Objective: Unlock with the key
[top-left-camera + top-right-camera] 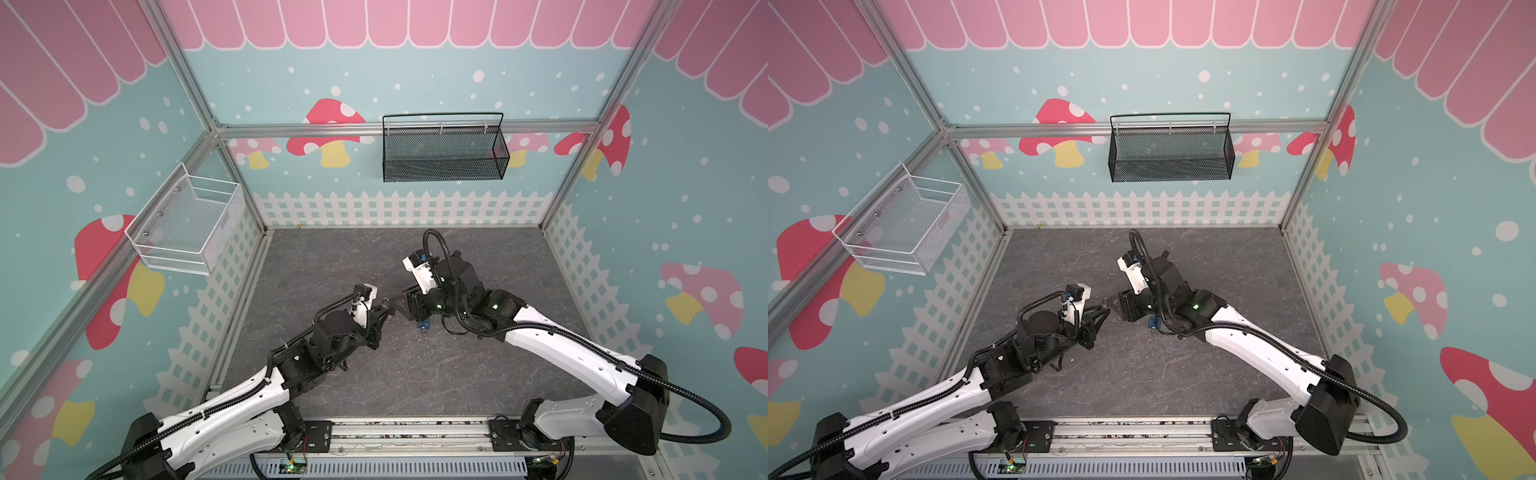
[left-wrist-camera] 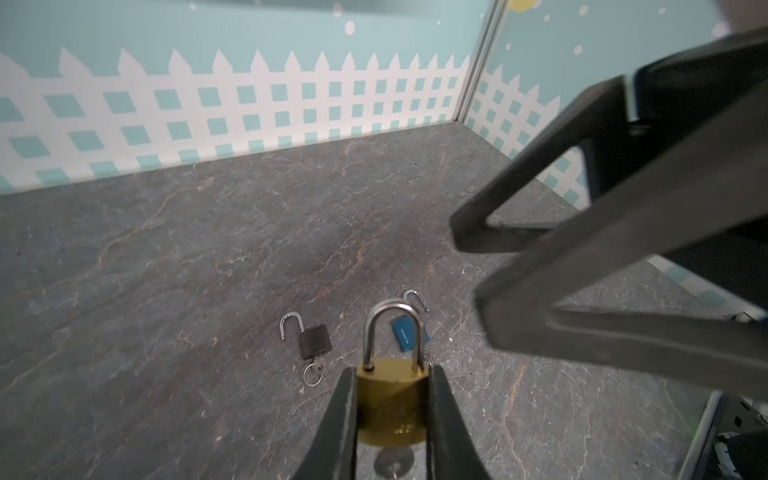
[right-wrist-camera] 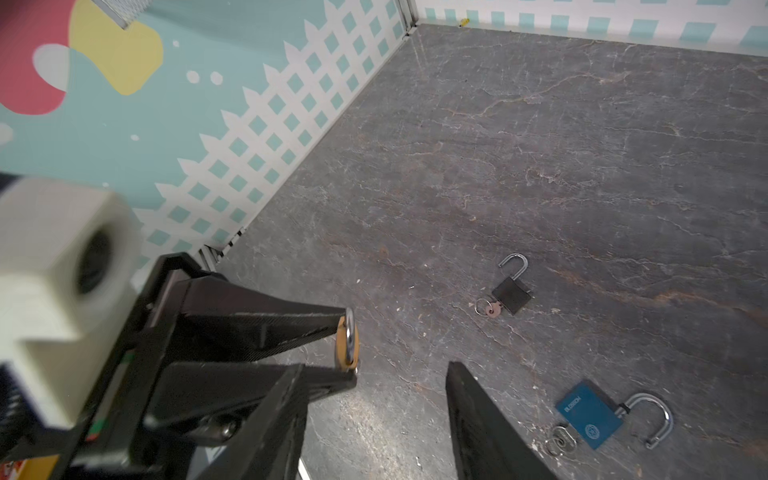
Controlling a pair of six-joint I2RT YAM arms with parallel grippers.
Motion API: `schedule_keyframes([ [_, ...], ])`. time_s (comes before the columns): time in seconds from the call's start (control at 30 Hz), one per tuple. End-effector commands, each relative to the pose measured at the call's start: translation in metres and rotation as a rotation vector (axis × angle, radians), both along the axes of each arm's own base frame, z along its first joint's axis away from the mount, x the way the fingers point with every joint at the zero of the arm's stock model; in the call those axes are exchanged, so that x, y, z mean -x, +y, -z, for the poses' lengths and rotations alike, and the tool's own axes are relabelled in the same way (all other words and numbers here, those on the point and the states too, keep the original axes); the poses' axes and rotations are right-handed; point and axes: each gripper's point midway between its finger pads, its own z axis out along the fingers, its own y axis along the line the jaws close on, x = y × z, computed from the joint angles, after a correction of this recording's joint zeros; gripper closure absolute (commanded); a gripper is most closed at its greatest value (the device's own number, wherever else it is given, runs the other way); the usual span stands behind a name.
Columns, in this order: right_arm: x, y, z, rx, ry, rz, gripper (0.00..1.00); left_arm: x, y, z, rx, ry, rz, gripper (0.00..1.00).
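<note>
Left gripper point(image 2: 391, 374) clamps brass padlock with steel shackle point(image 2: 390, 407) above grey stone-look tabletop point(image 2: 166, 270); shackle looks seated, silver key point(image 2: 392, 461) apparently in keyway beneath padlock. Right gripper point(image 3: 374, 365) wide, empty, just beside padlock. Next, likely: pinch key head, turn squarely.

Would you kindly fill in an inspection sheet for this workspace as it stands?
Surface: grey stone-look table.
Job's things: brass lock is held, shackle looks closed, key seemingly in its underside. The black lock and blue lock lie on the table, shackles open, keys at their bases.
Clutter: tiny yellow speck by the back wall.
Grippers: left gripper shut on the brass lock; right gripper open, empty, close beside it.
Cables: black conduit along both arms, looped above the right wrist.
Surroundings: white basket on the left wall, black basket on the back wall.
</note>
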Motion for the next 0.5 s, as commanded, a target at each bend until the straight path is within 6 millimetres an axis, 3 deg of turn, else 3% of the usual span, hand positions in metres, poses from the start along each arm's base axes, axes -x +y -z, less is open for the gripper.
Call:
schedule_keyframes([
  [0.0, -0.003, -0.004, 0.007, 0.124, -0.026, -0.026, 0.43, 0.001, -0.012, -0.018, -0.007, -0.119, 0.061, 1.0],
  [0.23, -0.025, -0.01, 0.005, 0.218, -0.06, 0.054, 0.41, 0.003, -0.017, -0.013, -0.017, -0.119, 0.081, 1.0],
  [0.47, -0.034, -0.012, 0.009, 0.298, -0.06, 0.074, 0.4, 0.007, -0.019, -0.01, -0.034, -0.131, 0.113, 1.0],
])
